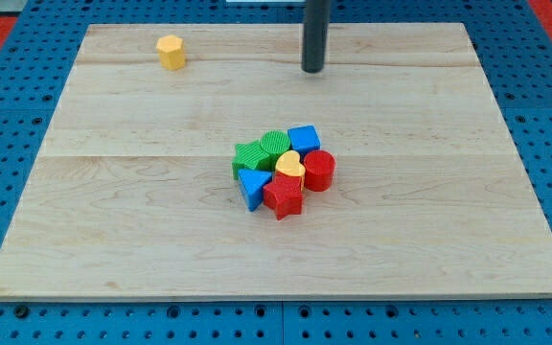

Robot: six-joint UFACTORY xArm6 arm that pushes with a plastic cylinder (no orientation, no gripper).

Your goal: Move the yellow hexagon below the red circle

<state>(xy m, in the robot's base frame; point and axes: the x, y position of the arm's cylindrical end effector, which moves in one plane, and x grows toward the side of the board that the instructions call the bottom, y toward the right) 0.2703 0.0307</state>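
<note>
Yellow and six-sided, the yellow hexagon (171,52) stands alone near the top left corner of the pale wooden worktop (113,220). Mid-board, a tight cluster packs two green blocks (262,151), a blue triangle (251,186), a yellow heart (290,164), a red star (283,195), a blue cube (304,138) and the red circle (319,170). My tip (313,69) rests near the top edge; there is no hand to part or close.

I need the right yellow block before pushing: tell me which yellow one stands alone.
The yellow hexagon, alone near the board's top left. The yellow heart is packed into the central cluster beside the red circle. My tip touches neither.
</note>
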